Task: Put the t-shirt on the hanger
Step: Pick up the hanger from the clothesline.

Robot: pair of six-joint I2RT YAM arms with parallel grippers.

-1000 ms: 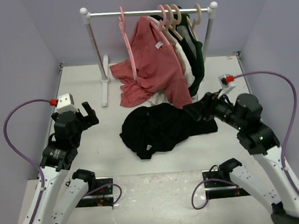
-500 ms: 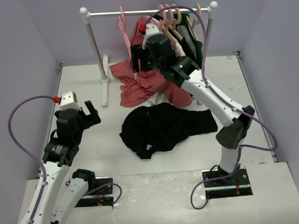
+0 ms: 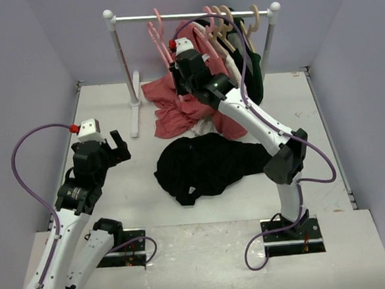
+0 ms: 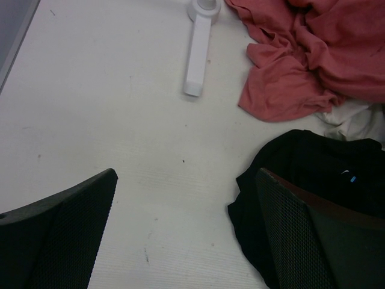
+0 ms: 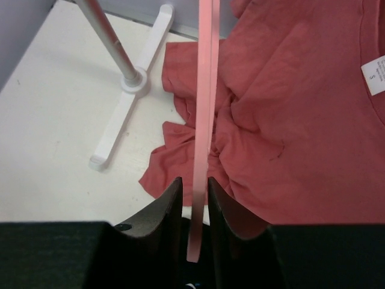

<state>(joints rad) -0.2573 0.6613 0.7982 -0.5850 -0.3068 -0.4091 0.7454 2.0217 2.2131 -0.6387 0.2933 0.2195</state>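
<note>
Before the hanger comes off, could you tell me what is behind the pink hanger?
The salmon-red shirt hangs behind the pink hanger; whatever is behind that shirt is covered.

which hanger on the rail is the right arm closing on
The slim bright pink plastic hanger, leftmost on the rail, between the right gripper's closing fingers; the beige hangers hang bunched further right.

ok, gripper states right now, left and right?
Left gripper: open, empty.
Right gripper: closing on the pink hanger.
</note>
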